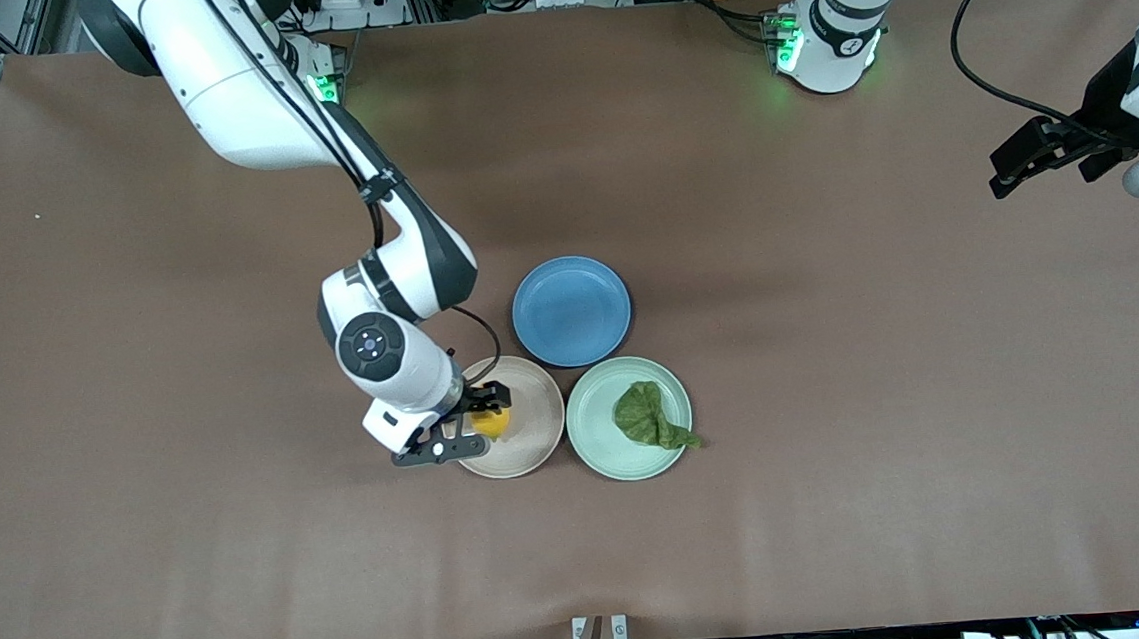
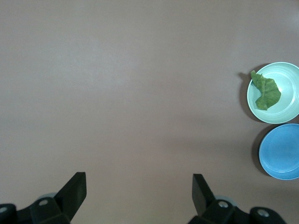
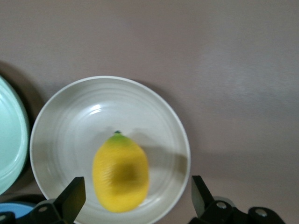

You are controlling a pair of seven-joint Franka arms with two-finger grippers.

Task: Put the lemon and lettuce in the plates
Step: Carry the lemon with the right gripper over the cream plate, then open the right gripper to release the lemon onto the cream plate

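Lemon (image 3: 120, 171), small, oval, bright-yellow, firm and prone to roll, lay in the beige-pink round plate (image 3: 70, 121) between the wide-open, empty right gripper (image 1: 474, 424), best pinched across its middle, while the open left gripper (image 2: 135, 196) waited.

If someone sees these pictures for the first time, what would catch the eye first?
Probably the yellow lemon lying in the beige plate, with the open right gripper just over it. Next, the dark lettuce in the green plate beside it, and the bare blue plate farther from the camera. The open left gripper waits over bare table at the left arm's end.
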